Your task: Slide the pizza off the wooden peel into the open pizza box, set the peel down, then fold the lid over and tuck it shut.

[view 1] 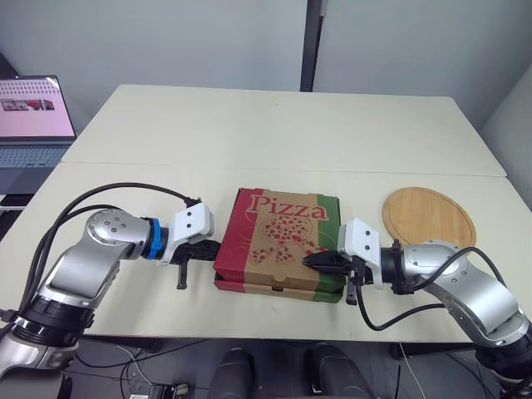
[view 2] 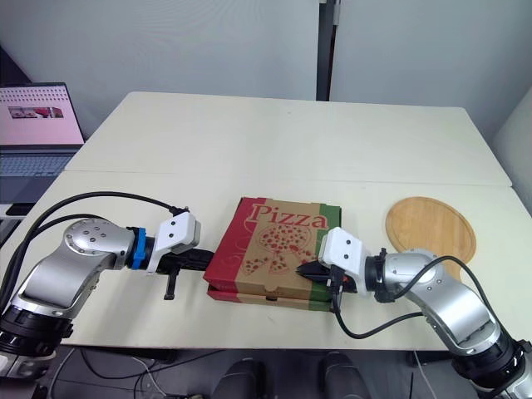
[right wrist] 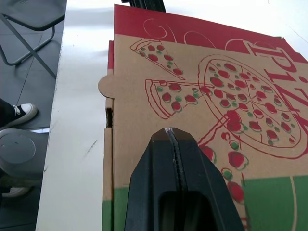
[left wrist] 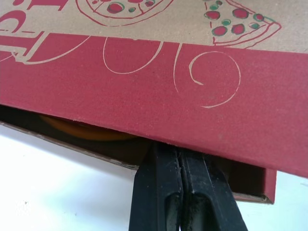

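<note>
The pizza box (view 1: 283,237) lies near the table's front edge with its printed lid folded down. On its left side the red lid flap (left wrist: 144,91) stands slightly raised over the box wall, and an orange pizza crust (left wrist: 86,131) shows in the gap. My left gripper (view 1: 212,247) is shut, its tips poking into that gap under the flap. My right gripper (right wrist: 168,131) is also shut and rests on top of the lid near its right front corner. The round wooden peel (view 1: 428,218) lies bare on the table to the right of the box.
An open laptop (view 1: 33,125) sits on a separate surface beyond the table's left edge. A seam (view 1: 274,169) crosses the table behind the box. A chair and a person's shoe (right wrist: 19,113) show on the floor beyond the front edge.
</note>
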You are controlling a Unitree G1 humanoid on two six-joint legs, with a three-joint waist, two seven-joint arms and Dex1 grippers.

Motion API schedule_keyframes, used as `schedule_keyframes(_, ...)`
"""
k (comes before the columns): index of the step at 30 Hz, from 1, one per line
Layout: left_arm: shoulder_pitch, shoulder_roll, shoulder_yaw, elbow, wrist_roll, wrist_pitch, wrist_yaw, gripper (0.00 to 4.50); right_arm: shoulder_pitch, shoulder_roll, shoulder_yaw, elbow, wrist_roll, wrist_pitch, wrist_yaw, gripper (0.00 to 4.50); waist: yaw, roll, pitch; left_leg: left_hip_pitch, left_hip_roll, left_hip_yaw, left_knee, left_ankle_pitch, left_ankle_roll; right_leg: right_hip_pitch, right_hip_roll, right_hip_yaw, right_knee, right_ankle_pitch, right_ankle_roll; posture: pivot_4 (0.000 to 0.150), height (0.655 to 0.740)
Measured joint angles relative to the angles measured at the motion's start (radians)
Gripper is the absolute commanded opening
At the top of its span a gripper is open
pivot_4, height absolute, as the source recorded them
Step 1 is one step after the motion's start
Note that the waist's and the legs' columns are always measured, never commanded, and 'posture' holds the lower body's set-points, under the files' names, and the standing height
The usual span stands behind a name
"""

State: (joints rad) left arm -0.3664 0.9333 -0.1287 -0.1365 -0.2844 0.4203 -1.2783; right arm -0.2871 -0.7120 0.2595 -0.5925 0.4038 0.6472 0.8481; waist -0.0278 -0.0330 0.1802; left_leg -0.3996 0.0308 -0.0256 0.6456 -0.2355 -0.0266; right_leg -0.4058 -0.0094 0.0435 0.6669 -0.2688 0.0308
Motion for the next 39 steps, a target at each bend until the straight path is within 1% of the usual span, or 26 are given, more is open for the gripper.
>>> schedule_keyframes(6, -0.050, 0.031, 0.068, 0.106, 0.004, -0.008, 0.012, 0.00, 0.016, -0.003, 0.039, 0.020, -0.067, -0.036, -0.002, 0.02, 0.000, 0.000, 0.000, 0.000, 0.000, 0.000, 0.000, 0.000, 0.000, 0.000, 0.000, 0.000, 0.000, 0.000, 0.000, 0.150, 0.7325)
schedule_keyframes(10, -0.092, 0.030, 0.109, 0.100, -0.029, 0.039, 0.026, 0.00, 0.025, -0.035, 0.078, 0.060, -0.157, -0.092, -0.001, 0.02, -0.001, 0.000, 0.000, 0.000, 0.000, 0.001, 0.000, 0.000, 0.000, 0.000, 0.000, 0.000, 0.000, 0.000, 0.000, 0.150, 0.7325)
schedule_keyframes(12, -0.096, 0.005, 0.112, 0.064, -0.049, 0.073, 0.035, 0.00, 0.025, -0.036, 0.081, 0.069, -0.188, -0.122, 0.002, 0.02, 0.000, 0.000, 0.000, 0.000, 0.000, 0.000, 0.000, 0.000, 0.000, 0.000, 0.000, 0.000, 0.000, 0.000, 0.000, 0.150, 0.7325)
schedule_keyframes(16, -0.080, -0.054, 0.057, -0.023, -0.066, 0.121, 0.063, 0.00, 0.021, -0.034, 0.097, 0.080, -0.228, -0.164, 0.004, 0.02, -0.001, 0.000, 0.000, 0.000, 0.000, 0.000, 0.000, 0.000, 0.000, 0.000, 0.000, 0.000, 0.000, 0.000, 0.000, 0.150, 0.7325)
schedule_keyframes(20, -0.025, -0.067, -0.021, -0.027, -0.019, 0.112, 0.081, 0.00, 0.022, -0.031, 0.099, 0.088, -0.246, -0.184, 0.005, 0.02, -0.005, 0.000, 0.000, 0.002, 0.000, 0.000, 0.000, 0.000, 0.000, 0.000, 0.000, 0.001, 0.004, 0.000, 0.000, 0.150, 0.7325)
schedule_keyframes(26, -0.005, -0.075, -0.049, -0.017, 0.033, 0.028, 0.105, 0.00, 0.034, -0.031, 0.089, 0.097, -0.263, -0.206, 0.017, 0.02, -0.002, 0.001, -0.005, 0.006, -0.001, 0.002, 0.001, 0.000, 0.000, 0.001, 0.000, 0.002, 0.007, -0.003, 0.000, 0.150, 0.7325)
schedule_keyframes(30, 0.022, -0.105, 0.012, -0.020, -0.035, 0.097, 0.119, 0.00, 0.039, -0.015, 0.035, 0.100, -0.245, -0.198, 0.011, 0.02, -0.002, 0.001, -0.005, 0.005, 0.000, 0.001, 0.001, 0.000, 0.000, 0.001, 0.000, 0.002, 0.009, -0.004, 0.002, 0.150, 0.7325)
schedule_keyframes(33, 0.038, -0.108, 0.091, -0.018, -0.092, 0.166, 0.163, 0.00, 0.038, 0.012, -0.060, 0.097, -0.218, -0.178, -0.032, 0.02, -0.003, 0.001, -0.004, 0.005, 0.000, 0.001, 0.001, 0.000, 0.000, 0.000, 0.000, 0.001, 0.010, -0.004, 0.001, 0.150, 0.7325)
schedule_keyframes(36, 0.059, -0.100, 0.217, 0.001, -0.120, 0.201, 0.228, 0.00, 0.042, 0.009, -0.150, 0.138, -0.241, -0.181, -0.098, 0.02, -0.004, 0.000, -0.004, 0.005, 0.000, 0.001, 0.001, 0.000, 0.000, 0.000, 0.000, 0.001, 0.011, -0.004, 0.000, 0.150, 0.7325)
schedule_keyframes(39, 0.121, -0.080, 0.255, 0.007, -0.110, 0.202, 0.265, 0.00, 0.049, -0.009, -0.187, 0.225, -0.307, -0.185, -0.160, 0.02, -0.003, 0.001, -0.004, 0.006, -0.001, 0.001, 0.000, 0.000, 0.000, 0.000, -0.001, 0.002, 0.011, -0.005, 0.000, 0.150, 0.7325)
